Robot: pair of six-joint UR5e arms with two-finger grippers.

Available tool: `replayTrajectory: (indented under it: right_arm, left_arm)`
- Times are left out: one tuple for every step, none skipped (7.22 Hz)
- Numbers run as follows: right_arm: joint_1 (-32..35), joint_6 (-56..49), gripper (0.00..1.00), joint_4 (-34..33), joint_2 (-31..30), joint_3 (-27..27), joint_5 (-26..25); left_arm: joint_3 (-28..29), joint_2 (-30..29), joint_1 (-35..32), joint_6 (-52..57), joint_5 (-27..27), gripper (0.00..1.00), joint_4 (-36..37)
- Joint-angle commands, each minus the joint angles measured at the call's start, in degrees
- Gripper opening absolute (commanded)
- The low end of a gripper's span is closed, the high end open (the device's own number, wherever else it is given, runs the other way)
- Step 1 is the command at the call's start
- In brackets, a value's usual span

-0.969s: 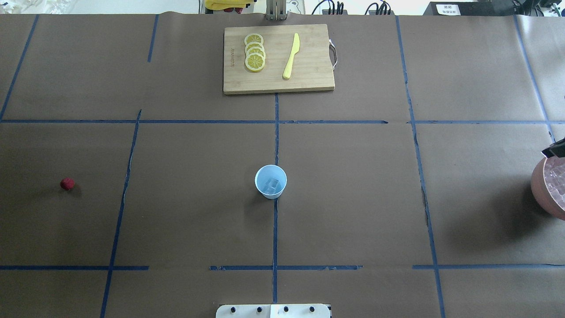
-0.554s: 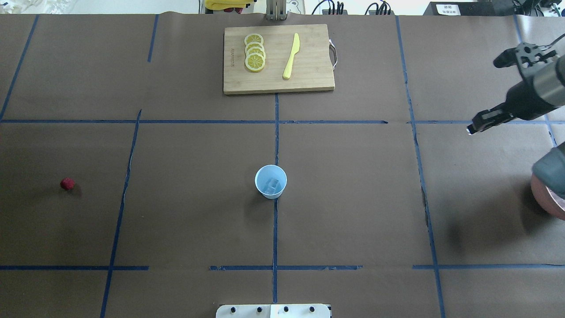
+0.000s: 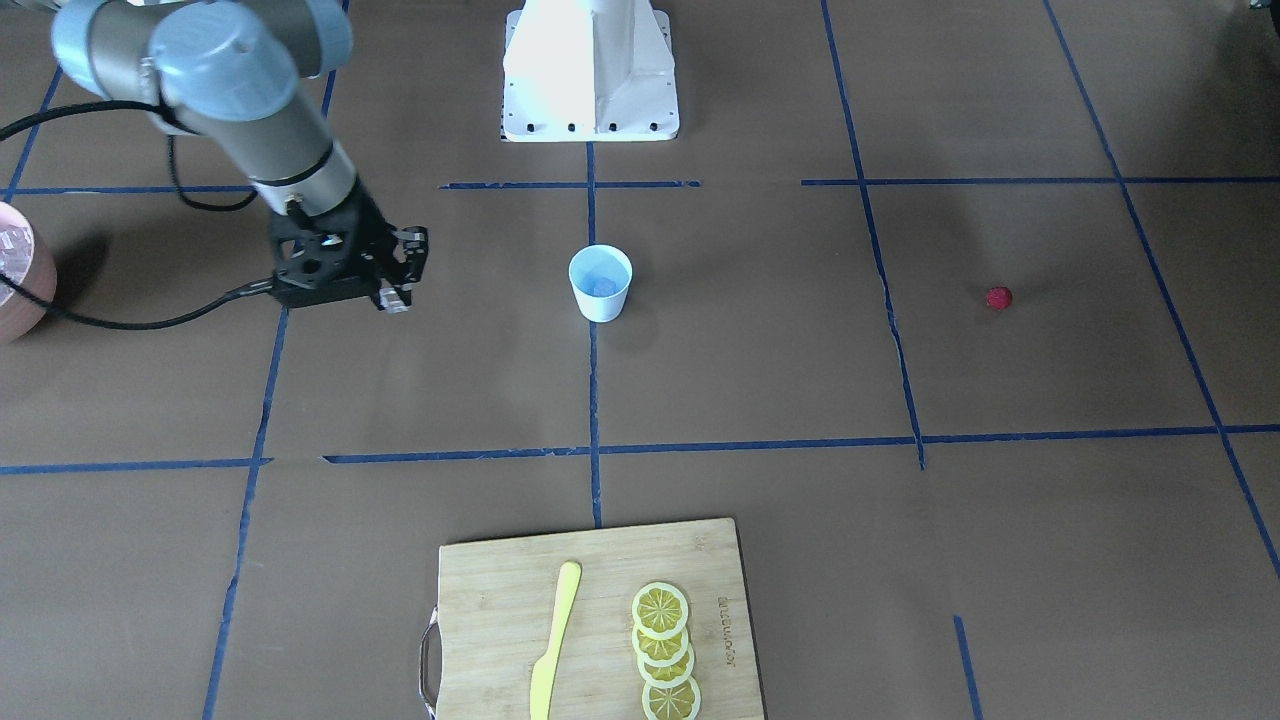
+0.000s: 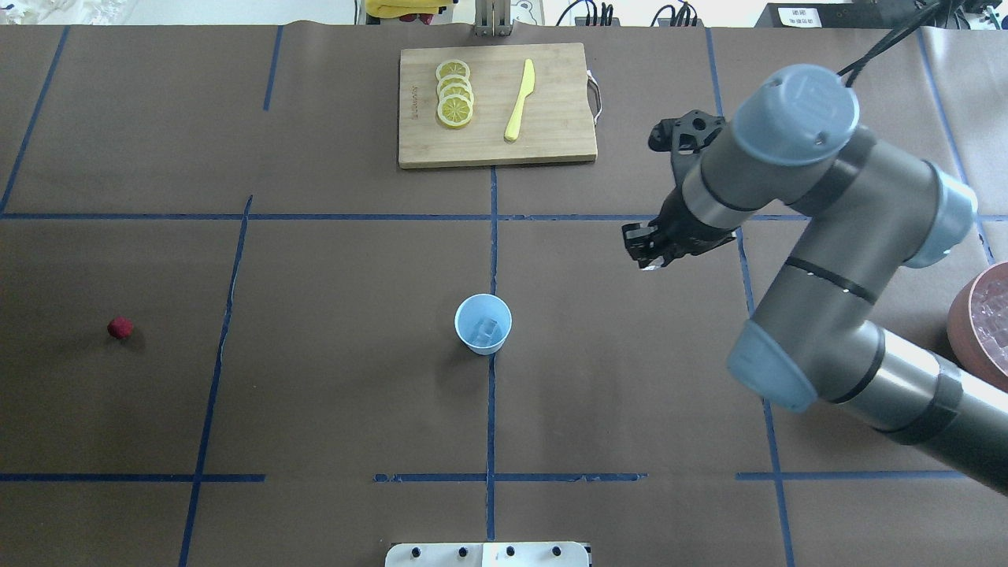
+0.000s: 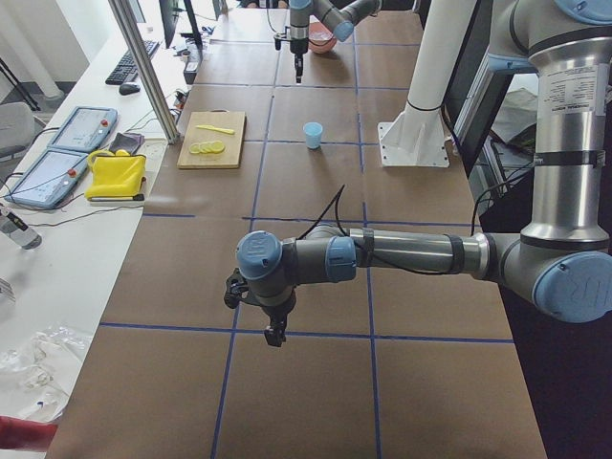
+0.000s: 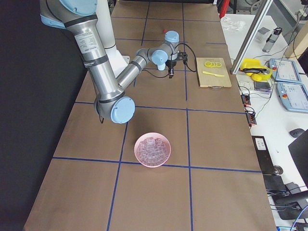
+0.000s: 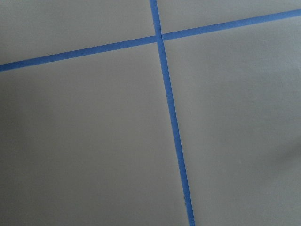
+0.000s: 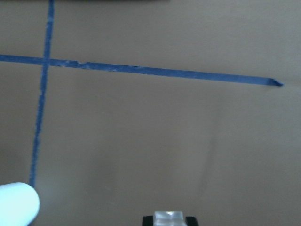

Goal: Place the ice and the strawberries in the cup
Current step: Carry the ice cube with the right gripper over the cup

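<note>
The pale blue cup [image 4: 483, 324] stands upright at the table's middle with an ice cube [image 4: 489, 327] inside. My right gripper [image 4: 646, 258] hangs above the table, to the right of the cup and a little beyond it. It is shut on a small clear ice cube [image 8: 170, 218], which also shows in the front view [image 3: 393, 302]. The cup's rim [image 8: 16, 202] shows at the right wrist view's lower left. The red strawberry [image 4: 120, 327] lies alone at the far left. My left gripper [image 5: 275, 338] shows only in the exterior left view, low over bare table; I cannot tell whether it is open.
A pink-brown bowl [image 4: 955, 331] full of ice cubes [image 6: 152, 149] sits at the right edge. A wooden cutting board [image 4: 551, 142] at the back holds lemon slices [image 4: 455, 94] and a yellow knife [image 4: 520, 100]. Blue tape lines cross the brown table.
My right arm has swung in from the bowl at the right edge, leftward toward the cup, with an ice cube in its gripper. The cup and strawberry have not moved.
</note>
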Motion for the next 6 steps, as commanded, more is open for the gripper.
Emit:
replayTrajectory:
  right_arm:
    - [-9.47,12.92,0.0,-5.61,11.36,-3.56,-9.42]
    - [-11.85,15.84,0.0,-5.71,15.16,-6.46,-11.89]
    - [-13.09,18.22,0.0,-5.71,18.15,-9.19,-12.61]
    - [-13.37,18.33,0.0,-5.71,19.83,-10.95,-12.8]
    - [-13.37,18.33,0.0,-5.71,20.63,-12.36,-13.58]
    - [-13.81,18.33,0.0,-5.71,20.29,-12.55,-14.11]
  left_arm:
    - [0.07,-0.01,0.0,0.0,0.0,1.0,0.0]
    - [0.16,-0.01,0.0,0.0,0.0,1.0,0.0]
    - [0.16,-0.01,0.0,0.0,0.0,1.0,0.0]
    - [0.16,-0.01,0.0,0.0,0.0,1.0,0.0]
    - [0.16,-0.01,0.0,0.0,0.0,1.0,0.0]
    - [0.16,-0.01,0.0,0.0,0.0,1.0,0.0]
